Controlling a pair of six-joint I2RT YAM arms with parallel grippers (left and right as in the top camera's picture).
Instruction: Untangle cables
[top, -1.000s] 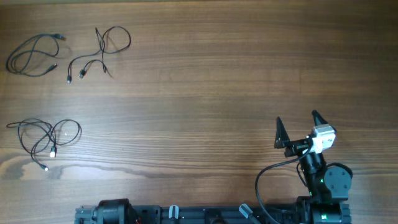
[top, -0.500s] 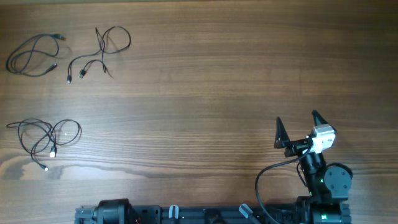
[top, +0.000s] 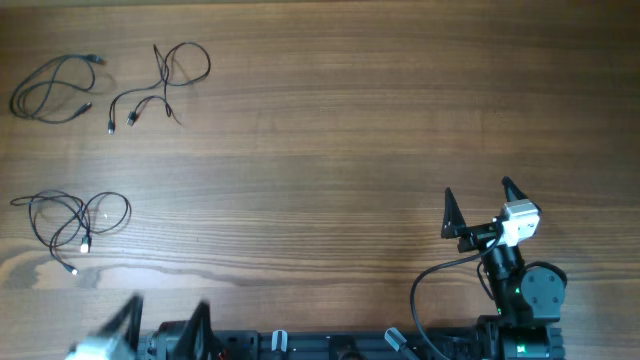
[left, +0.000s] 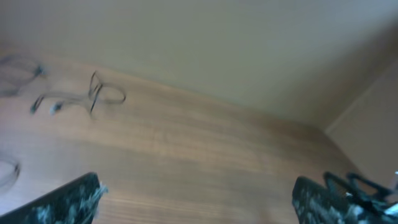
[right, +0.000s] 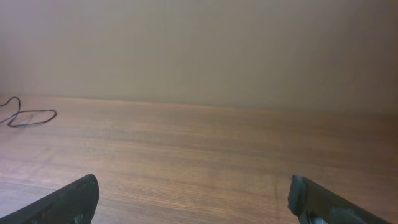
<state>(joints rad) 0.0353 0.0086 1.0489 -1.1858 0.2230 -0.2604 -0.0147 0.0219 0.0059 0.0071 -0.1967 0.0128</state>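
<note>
While the overhead view shows three cables (top: 163, 85) lying separately, far left of the wide-open right hand (top: 479, 200), the left hand (top: 162, 322) is blurred but spread. Left wrist: the branching cable (left: 93, 94) lies ahead of the left finger; a careless sweep could tangle the loops. Right wrist: empty, spread fingers (right: 68, 199).

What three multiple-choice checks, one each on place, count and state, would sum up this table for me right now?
1. Where do the cables lie on the table?
A) at its left side
B) in the middle
C) under the right gripper

2. How many separate cables are there?
A) one
B) two
C) three

3. How do the right gripper's jaws stand?
A) shut on a cable
B) open and empty
C) shut and empty

Answers:
1 A: the overhead view shows every cable near the left edge, far from that gripper.
2 C: three loose loops lie apart from one another.
3 B: the jaws stand wide apart over bare wood.
</note>
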